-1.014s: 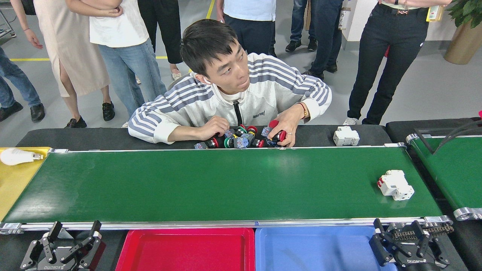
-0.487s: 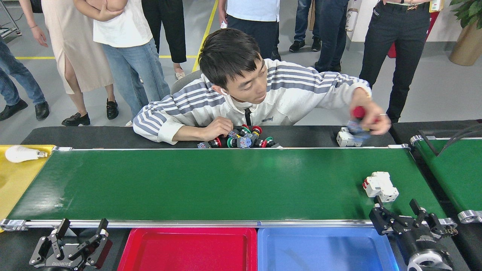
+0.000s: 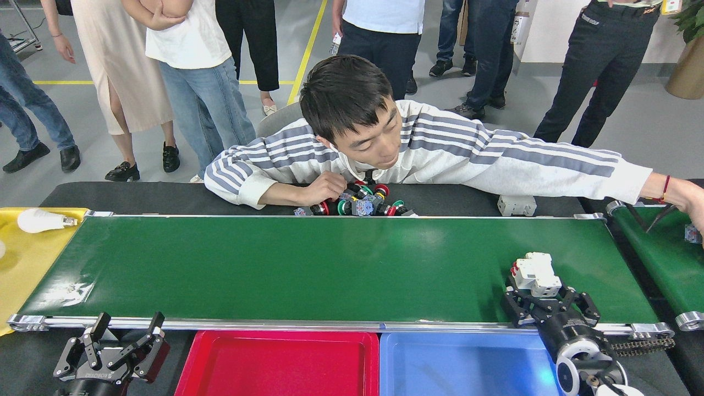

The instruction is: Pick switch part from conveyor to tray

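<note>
Lower right: right gripper (image 3: 542, 300), fingers apart, flanks the white switch part (image 3: 536, 274) on the conveyor (image 3: 308, 269) — trays empty (left gripper (image 3: 124, 335) open, idle).

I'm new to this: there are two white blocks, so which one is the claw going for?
The white block on the green belt, right at the right claw. The other block sits on the black ledge behind.
</note>
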